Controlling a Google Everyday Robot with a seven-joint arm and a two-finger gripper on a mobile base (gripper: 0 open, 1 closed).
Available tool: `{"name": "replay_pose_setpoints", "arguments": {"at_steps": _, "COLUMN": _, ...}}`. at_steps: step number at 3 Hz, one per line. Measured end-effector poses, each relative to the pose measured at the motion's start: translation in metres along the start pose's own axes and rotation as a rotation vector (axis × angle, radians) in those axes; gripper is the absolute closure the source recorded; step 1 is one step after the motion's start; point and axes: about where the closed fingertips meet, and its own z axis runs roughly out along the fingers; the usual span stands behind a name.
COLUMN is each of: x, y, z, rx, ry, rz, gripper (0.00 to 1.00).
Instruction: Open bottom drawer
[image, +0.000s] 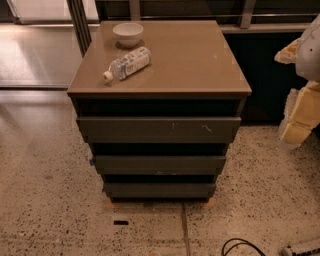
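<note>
A dark grey-brown cabinet (165, 55) with three drawers stands in the middle of the view. The bottom drawer (160, 190) is the lowest and smallest-looking front, flat, plain and without a handle; it sits about flush under the middle front, just above the floor. The middle drawer (160, 164) has a blue tag at its left end. The top drawer (159, 129) has pale scratches. My gripper (301, 107), white and yellowish, hangs at the right edge of the view, to the right of the cabinet and higher than its top, well away from the bottom drawer.
A white bowl (128, 33) and a plastic bottle (127, 64) lying on its side rest on the cabinet top. A black cable (241, 245) lies on the speckled floor at the bottom right. A dark wall stands behind the cabinet.
</note>
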Motion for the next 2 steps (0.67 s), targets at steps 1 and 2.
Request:
{"name": "replay_pose_setpoints", "arguments": {"at_steps": 1, "x": 0.000, "y": 0.000, "z": -0.001, "rx": 0.004, "ry": -0.002, "rz": 0.000, "gripper": 0.00}}
{"name": "replay_pose_setpoints", "arguments": {"at_steps": 2, "x": 0.005, "y": -0.001, "z": 0.023, "rx": 0.021, "ry": 0.028, "rz": -0.013, "gripper": 0.00}}
